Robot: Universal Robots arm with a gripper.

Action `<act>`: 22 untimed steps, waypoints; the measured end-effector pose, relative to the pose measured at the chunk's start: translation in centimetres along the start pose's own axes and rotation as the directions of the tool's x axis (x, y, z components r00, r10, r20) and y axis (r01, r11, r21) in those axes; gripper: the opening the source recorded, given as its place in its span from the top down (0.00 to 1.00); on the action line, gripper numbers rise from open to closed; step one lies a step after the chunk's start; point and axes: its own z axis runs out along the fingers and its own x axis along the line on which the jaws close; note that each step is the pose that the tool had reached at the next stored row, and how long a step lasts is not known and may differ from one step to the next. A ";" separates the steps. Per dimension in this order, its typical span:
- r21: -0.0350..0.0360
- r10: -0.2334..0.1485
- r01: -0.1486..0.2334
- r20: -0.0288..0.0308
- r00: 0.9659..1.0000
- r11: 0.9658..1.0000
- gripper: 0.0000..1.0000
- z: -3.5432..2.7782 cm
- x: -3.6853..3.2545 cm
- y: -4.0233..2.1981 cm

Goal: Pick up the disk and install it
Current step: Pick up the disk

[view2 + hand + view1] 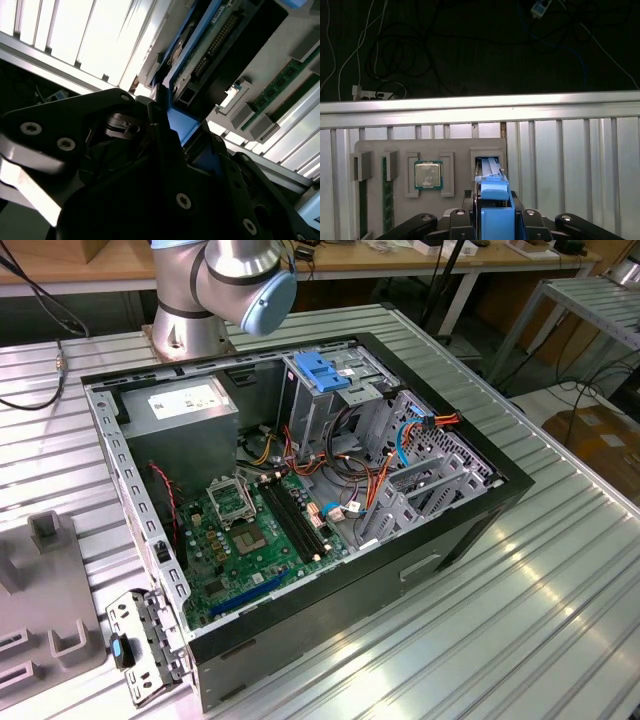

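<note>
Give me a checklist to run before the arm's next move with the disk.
1. Gripper centred over the disk: ok, in the first wrist view.
2. Grip closed on the disk: ok.
3. Disk clear of the tray slot: not ok, its far end sits in it.
4. Computer case open: ok.
5. Drive cage bay free: cannot tell.

No writing can be read; the white sticker (187, 399) on the power supply (190, 430) bears print too small to tell.

Slatted table (560, 580): computer case (300, 625), grey tray (60, 585)
</note>
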 end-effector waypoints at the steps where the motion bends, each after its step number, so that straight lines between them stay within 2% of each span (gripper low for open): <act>1: 0.000 -0.007 0.007 0.000 1.000 1.000 0.63 0.00 0.00 0.00; 7: 0.001 -0.010 0.010 0.000 1.000 1.000 0.63 -0.09 0.00 0.00; 19: 0.000 -0.010 0.010 0.000 1.000 1.000 0.63 -1.50 -0.01 0.02; 22: 0.000 -0.010 0.010 0.001 1.000 1.000 0.63 -2.08 -0.01 0.03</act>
